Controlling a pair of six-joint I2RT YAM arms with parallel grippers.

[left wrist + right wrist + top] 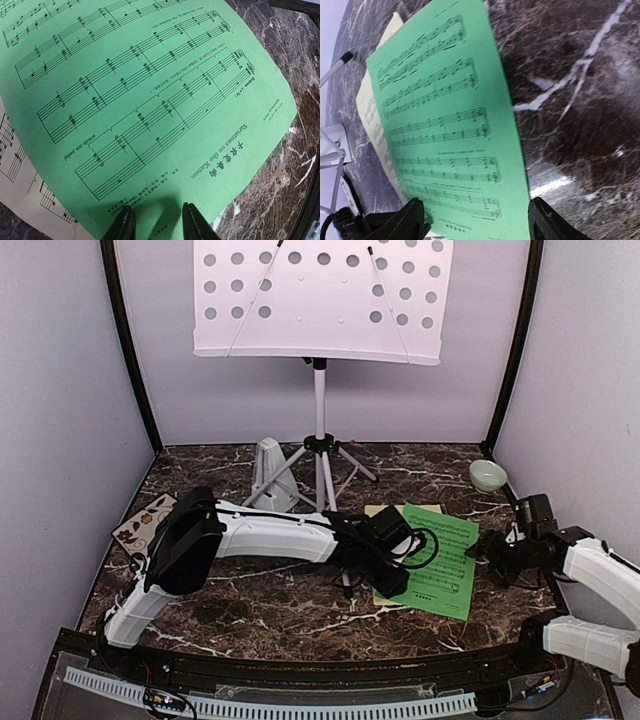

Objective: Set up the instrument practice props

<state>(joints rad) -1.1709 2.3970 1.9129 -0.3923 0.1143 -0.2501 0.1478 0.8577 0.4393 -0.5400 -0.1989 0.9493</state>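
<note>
counting two sheets (437, 558), one stand (320, 302), one metronome (270, 476).

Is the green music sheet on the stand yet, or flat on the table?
The green music sheet lies flat on the marble table, atop the pale-yellow sheet; the music stand's desk is bare.

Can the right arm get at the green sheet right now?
Probably yes: the right hand is open right at the green sheet's edge, with nothing in between.
</note>
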